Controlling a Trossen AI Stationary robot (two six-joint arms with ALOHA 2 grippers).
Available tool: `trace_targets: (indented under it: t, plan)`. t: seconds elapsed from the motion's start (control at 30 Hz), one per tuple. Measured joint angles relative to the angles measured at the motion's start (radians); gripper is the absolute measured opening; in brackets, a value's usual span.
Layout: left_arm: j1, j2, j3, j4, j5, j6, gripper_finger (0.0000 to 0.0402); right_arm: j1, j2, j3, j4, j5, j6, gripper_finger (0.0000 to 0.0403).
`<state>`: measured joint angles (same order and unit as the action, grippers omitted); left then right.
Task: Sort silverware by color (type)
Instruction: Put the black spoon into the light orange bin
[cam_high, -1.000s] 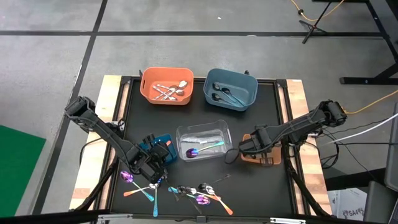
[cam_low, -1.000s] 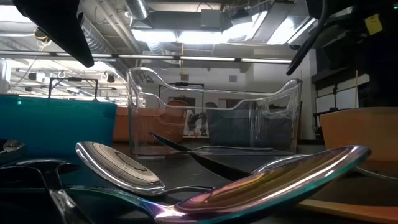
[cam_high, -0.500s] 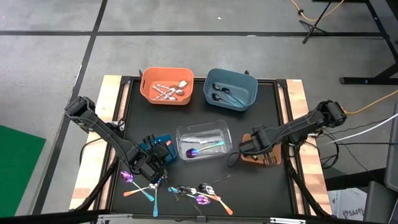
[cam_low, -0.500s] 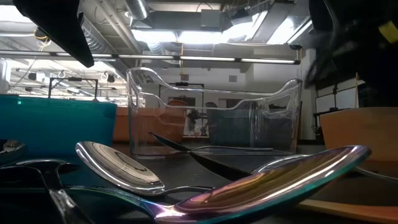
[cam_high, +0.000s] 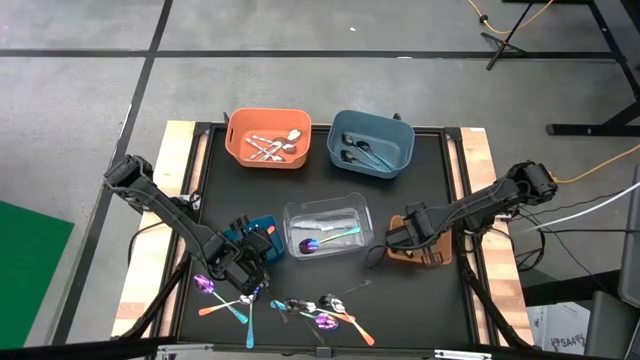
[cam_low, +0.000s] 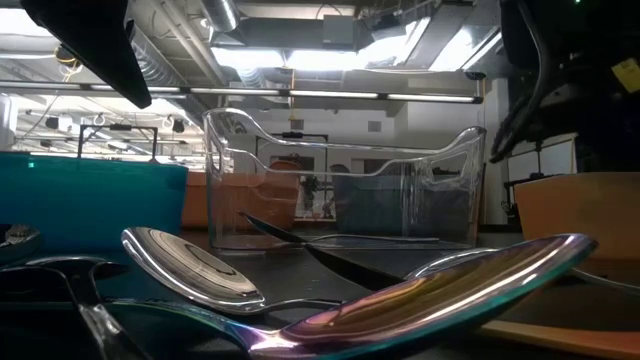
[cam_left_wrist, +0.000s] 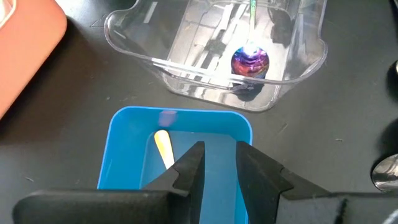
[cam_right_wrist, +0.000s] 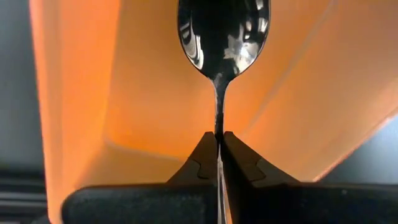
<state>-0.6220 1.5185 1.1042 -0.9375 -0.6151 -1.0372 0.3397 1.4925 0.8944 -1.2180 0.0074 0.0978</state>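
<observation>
My right gripper is shut on a dark spoon beside the left edge of the brown bin, which fills the right wrist view in orange. My left gripper hangs over the small blue bin, its fingers a little apart with nothing between them. An orange handle lies in that bin. Loose silverware lies at the near edge. More pieces lie to the left of it. A silver spoon and an iridescent spoon show close up. My right gripper pinches the dark spoon's thin handle between its two fingers, just behind the bowl. The fingers point steeply down and lie along the handle. The spoon is lifted clear, its bowl sticking out beyond the fingertips in front of the brown bin.
A clear bin at mid-table holds an iridescent spoon. At the far side stand an orange bin with silver pieces and a blue bin with dark spoons. Wooden rails border the black table.
My right gripper has sunk a little toward the brown bin and rolled slightly about its own axis, still shut on the dark spoon. The spoon has gone down with it.
</observation>
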Motion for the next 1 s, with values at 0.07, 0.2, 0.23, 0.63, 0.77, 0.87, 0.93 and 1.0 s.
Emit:
trace_targets:
  t: [0.07,0.2,0.23,0.63,0.77,0.87,0.93,1.0]
  plan:
    - [0.000,0.000,0.000,0.000,0.000,0.000,0.0085,0.000,0.000,0.000,0.016,0.000,0.000,0.0002]
    - [0.000,0.000,0.000,0.000,0.000,0.000,0.0085,0.000,0.000,0.000,0.019,0.000,0.000,0.0025]
    - [0.000,0.000,0.000,0.000,0.000,0.000,0.0085,0.000,0.000,0.000,0.018,0.000,0.000,0.0034]
    - [0.000,0.000,0.000,0.022,0.000,0.001,0.0085,0.000,0.000,0.000,0.024,0.012,0.001,0.0097]
    - [0.000,0.000,0.000,0.030,0.000,0.001,0.0085,0.000,0.000,0.000,0.024,0.012,0.001,0.0095]
    - [0.000,0.000,0.000,0.048,0.000,0.007,0.0085,0.000,0.000,0.000,0.022,0.012,0.001,0.0095]
    - [0.000,0.000,0.000,0.068,0.002,0.042,0.0085,0.000,0.000,0.000,0.012,0.011,0.001,0.0095]
    - [0.000,0.000,0.000,0.105,0.005,0.088,0.0085,0.000,0.000,0.002,-0.008,0.010,0.001,0.0094]
